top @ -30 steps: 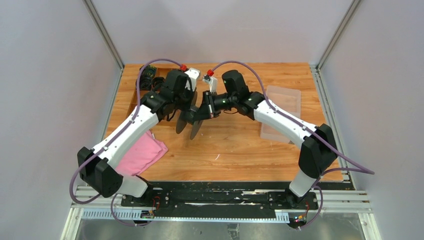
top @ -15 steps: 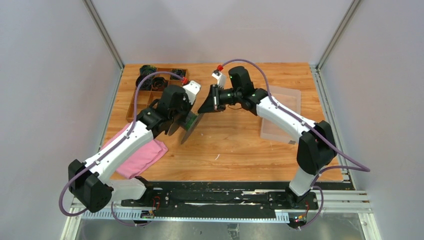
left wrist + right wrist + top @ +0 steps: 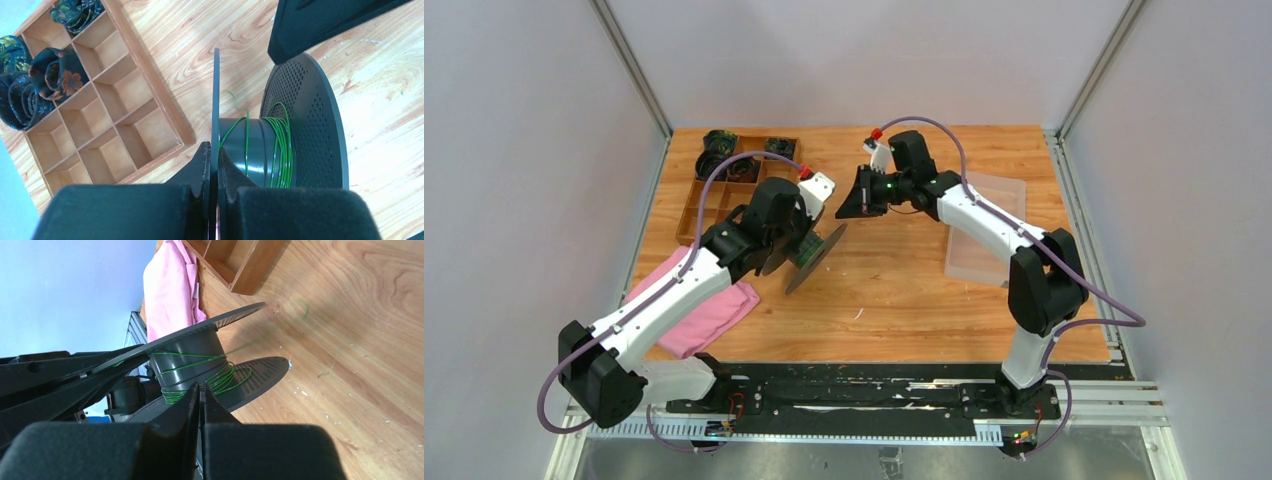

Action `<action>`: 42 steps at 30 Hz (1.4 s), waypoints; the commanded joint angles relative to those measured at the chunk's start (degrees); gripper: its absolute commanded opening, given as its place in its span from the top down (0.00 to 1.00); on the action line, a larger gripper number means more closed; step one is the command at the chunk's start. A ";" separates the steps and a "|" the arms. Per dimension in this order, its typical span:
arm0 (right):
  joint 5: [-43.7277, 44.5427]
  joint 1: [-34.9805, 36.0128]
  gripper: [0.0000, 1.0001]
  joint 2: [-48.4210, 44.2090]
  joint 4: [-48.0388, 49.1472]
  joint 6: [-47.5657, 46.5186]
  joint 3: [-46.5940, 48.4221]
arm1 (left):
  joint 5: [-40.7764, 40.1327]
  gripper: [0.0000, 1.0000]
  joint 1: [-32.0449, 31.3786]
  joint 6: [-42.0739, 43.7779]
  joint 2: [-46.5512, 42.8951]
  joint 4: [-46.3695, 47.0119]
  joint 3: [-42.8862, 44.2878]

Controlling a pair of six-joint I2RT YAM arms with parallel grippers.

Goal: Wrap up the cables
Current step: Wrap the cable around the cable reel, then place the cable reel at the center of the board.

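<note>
- The left gripper (image 3: 214, 151) has its fingers pressed onto the thin rim of one flange of a black spool (image 3: 305, 115) and holds it off the table (image 3: 904, 290), tilted.
- The right gripper (image 3: 201, 387) has its pads pressed flat together, a little way off from the spool. Whether any wire is caught between them cannot be told.
- The green wire (image 3: 278, 150) is wound in loose turns around the spool's hub, and one free end strays outward (blurred in the right wrist view).
- Count: one spool, one green wire, one wooden compartment tray (image 3: 152, 75) at the far left with a few dark patterned rolls in it, one pink cloth (image 3: 709, 310) under the left arm, and one clear plastic container (image 3: 994, 215) on the right.
- A second ago both grippers met at the spool over the middle of the table. Now they are apart: the left has kept the spool about where it was, and the right has moved farther away.
- The tray, then mostly hidden by the left arm, is now in plain view.
</note>
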 commanded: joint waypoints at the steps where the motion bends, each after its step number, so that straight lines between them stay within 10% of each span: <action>1: -3.38 -2.74 0.96 -0.30 -0.41 -7.39 3.04 | -0.44 1.00 -0.27 1.38 -0.81 2.45 2.37; 12: -1.06 -14.00 0.67 -7.96 -6.24 -25.72 -0.01 | -6.42 1.00 -3.42 10.42 1.18 9.66 1.98; 25: 2.01 -28.85 0.61 -16.19 -14.64 -33.76 -7.44 | -31.52 0.99 -22.33 30.73 18.71 32.08 1.80; 42: 3.18 -29.78 0.59 -22.51 -15.37 -38.21 -15.53 | -32.29 1.00 -25.09 42.18 24.60 51.21 -14.00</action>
